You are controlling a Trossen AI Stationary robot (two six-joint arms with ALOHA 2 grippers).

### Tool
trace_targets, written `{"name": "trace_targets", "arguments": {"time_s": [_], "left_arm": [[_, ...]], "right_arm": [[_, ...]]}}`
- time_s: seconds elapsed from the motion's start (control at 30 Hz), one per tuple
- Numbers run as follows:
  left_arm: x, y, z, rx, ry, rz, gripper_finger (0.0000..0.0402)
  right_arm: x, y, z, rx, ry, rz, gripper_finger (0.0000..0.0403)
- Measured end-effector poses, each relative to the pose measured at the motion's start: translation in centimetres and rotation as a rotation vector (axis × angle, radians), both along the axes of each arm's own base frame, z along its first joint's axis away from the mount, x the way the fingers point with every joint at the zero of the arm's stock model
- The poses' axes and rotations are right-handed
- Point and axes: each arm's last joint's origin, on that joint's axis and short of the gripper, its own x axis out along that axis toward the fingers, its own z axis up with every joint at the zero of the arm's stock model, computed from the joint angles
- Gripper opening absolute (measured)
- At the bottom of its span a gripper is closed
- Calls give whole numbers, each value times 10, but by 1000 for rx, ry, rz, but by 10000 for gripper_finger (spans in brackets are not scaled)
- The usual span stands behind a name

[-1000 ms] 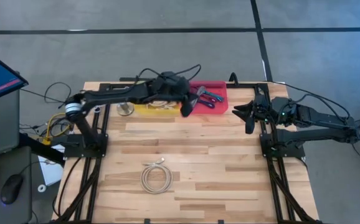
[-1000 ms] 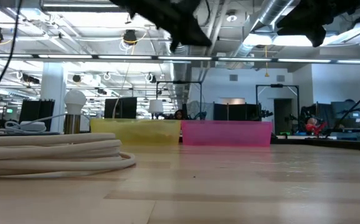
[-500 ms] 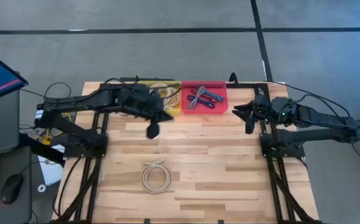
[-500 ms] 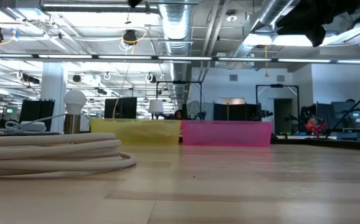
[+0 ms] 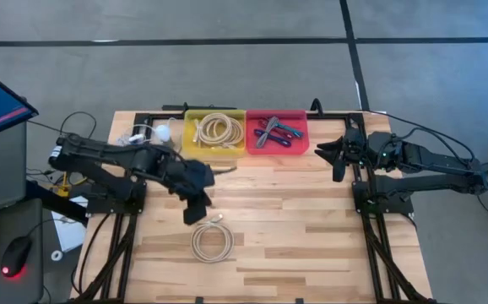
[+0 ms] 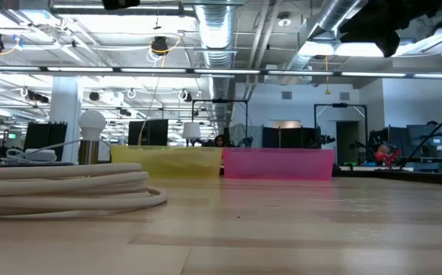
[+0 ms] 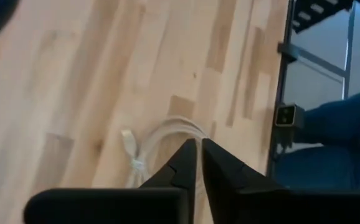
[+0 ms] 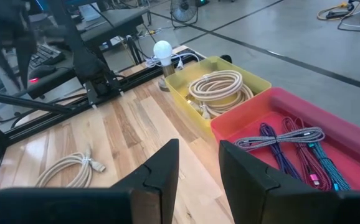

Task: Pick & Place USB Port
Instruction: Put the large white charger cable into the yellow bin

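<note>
A cream cable coil (image 5: 211,242) lies flat on the wooden table near its near edge; the low view shows it close up (image 6: 60,188). My left gripper (image 5: 193,211) hovers well above and to the left of it, fingers shut and empty (image 7: 198,152), with the coil (image 7: 158,140) below them. A second cream coil (image 5: 219,131) lies in the yellow bin (image 5: 189,143). Purple and blue cables (image 8: 292,140) lie in the pink bin (image 5: 299,118). My right gripper (image 5: 335,160) waits open (image 8: 195,158) by the table's right edge.
A white bulb on a stand (image 5: 166,131) and loose white wires sit left of the yellow bin. Both bins stand side by side at the far edge. A black frame rail (image 5: 371,228) runs along the right side. Bare wood lies between the bins and the coil.
My left arm has swung from above the bins toward the table's near edge and leftward, moving level toward the coil on the table. The yellow bin's coil, covered by the arm before, now shows in full.
</note>
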Motion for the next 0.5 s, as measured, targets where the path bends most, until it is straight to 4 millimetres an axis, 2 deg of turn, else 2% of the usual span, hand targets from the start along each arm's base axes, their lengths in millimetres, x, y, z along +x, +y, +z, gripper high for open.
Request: {"name": "trace_targets", "arguments": {"time_s": [0.27,0.5], "left_arm": [[22,-32,-38,27,162,-57,95],[33,-47,-83,119,434,-86,168]], "right_arm": [[0,0,0,0,0,1,107],[0,0,0,0,0,1,107]]}}
